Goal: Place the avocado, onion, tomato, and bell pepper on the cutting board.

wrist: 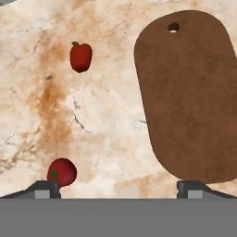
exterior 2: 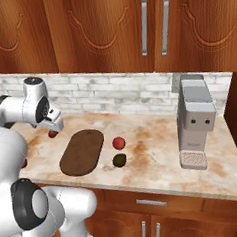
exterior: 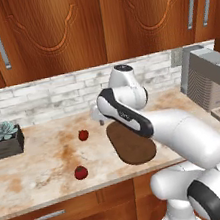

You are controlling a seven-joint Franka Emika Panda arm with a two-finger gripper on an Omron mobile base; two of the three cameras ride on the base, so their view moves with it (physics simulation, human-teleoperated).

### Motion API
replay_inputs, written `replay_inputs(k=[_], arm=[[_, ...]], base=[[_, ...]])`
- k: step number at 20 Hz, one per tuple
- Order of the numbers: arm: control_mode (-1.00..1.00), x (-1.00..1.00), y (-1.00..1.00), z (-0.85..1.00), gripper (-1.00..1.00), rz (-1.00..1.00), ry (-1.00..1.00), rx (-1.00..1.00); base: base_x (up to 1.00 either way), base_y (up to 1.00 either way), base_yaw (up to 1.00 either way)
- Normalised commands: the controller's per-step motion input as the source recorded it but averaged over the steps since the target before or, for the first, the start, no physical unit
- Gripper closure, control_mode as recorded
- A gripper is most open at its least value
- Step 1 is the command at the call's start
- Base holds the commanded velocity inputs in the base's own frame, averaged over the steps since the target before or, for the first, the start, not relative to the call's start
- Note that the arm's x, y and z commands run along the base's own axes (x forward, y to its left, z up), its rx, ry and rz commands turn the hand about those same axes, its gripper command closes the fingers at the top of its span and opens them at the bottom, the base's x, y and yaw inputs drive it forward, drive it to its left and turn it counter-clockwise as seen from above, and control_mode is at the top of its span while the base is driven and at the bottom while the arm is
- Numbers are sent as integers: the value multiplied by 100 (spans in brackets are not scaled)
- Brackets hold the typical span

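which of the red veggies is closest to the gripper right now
The red one near the counter's front edge, left of the cutting board. In the hand view it sits beside the open gripper's fingertip; the other left-side red one lies farther off.

Avocado [exterior 2: 119, 160] beside cutting board [exterior 2: 82, 151] (bare)

White arm [exterior: 182, 135] bent forward and low, gripper [wrist: 119, 185] pointing down, jaws spread wide, nothing between.

Wooden cabinets [exterior: 57, 24] hung above a pale brick wall [exterior: 43, 95]; a marbled counter [exterior: 35, 165] ran below, perhaps stone.
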Motion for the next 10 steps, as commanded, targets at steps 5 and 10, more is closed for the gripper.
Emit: replay_inputs(k=[5,10], arm=[[-100,32,23,-7,-100,-9,0,0],[-100,37,30,-19,-100,-6,0,0]], base=[[0,0,0],[0,0,0]])
